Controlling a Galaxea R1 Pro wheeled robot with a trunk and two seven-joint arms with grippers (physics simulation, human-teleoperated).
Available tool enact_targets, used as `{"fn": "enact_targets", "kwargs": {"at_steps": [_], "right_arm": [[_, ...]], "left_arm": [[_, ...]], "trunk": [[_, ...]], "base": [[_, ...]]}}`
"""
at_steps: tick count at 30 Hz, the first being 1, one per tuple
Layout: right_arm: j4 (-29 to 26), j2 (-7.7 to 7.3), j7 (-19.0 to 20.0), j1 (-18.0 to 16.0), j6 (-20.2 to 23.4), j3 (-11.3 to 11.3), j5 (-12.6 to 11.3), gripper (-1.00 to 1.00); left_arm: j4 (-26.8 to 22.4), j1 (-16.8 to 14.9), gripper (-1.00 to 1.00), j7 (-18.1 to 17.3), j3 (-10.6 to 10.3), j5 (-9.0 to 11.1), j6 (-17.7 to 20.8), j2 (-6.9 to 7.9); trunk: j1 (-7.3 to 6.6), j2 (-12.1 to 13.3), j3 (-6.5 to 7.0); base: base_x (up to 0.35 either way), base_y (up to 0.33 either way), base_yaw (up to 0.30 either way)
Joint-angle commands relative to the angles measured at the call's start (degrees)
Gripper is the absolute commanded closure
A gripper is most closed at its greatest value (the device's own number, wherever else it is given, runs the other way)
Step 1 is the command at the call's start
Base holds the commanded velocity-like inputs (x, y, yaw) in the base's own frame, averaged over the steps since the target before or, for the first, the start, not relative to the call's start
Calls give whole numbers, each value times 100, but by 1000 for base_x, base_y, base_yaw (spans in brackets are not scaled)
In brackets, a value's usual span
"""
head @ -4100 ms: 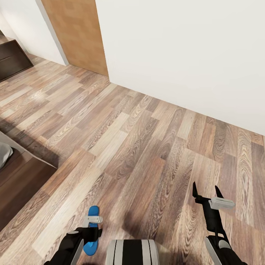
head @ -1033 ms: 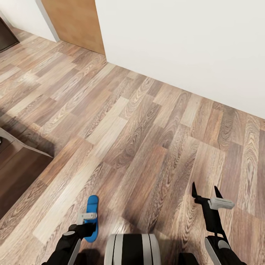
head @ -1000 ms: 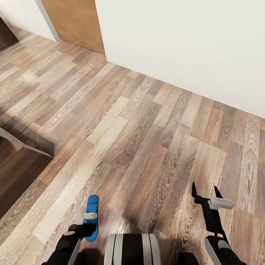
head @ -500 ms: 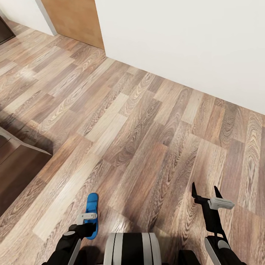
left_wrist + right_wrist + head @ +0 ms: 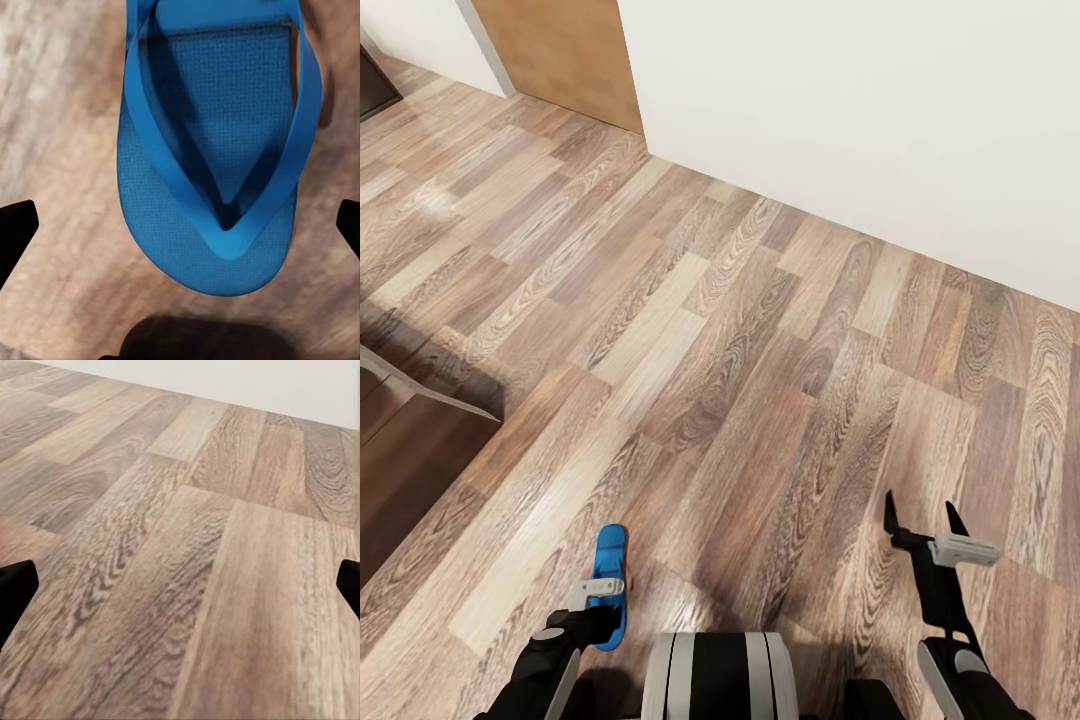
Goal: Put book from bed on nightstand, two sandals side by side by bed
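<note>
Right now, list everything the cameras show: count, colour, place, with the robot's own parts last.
sandal: one, bright blue, flat on the floor under the left claw, its thong strap facing the wrist camera.
floor: one, light-brown wood planks, across the scene.
wall: one, white, along the far side of the floor.
door: one, brown wood, upper left of the head view.
bed: one corner, dark-brown base, left edge of the head view.
left claw: one, black with a pale part, open, fingers wide of the sandal and above it.
right claw: one, black, open, holding nothing, over bare floor.
trunk: one, grey and black, bottom centre.
</note>
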Motion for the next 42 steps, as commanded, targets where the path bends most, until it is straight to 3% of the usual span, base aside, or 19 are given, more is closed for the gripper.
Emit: {"fn": "enact_targets", "kwargs": {"at_steps": [1, 20, 28, 42], "right_arm": [[-41, -8, -18, -2, -23, 3, -11, -100], [-376, -42, -29, -19, 23, -70, -17, -100], [-373, -35, -29, -19, 30, -70, -16, -100], [-336, -21, -29, -19, 25, -64, -18, -100]], "left_arm": [[-8, -1, -100, 7, 8, -5, 29, -4], [-8, -1, -100, 7, 8, -1, 29, -4], [-8, -1, -100, 7, 8, -1, 29, -4], [-8, -1, -100, 7, 0, -1, 29, -4]], "trunk": [[-1, -1, -3], [-1, -1, -3], [20, -12, -180], [20, -12, -180]], "base": [[0, 0, 0], [0, 0, 0], [0, 0, 0], [3, 0, 0]]}}
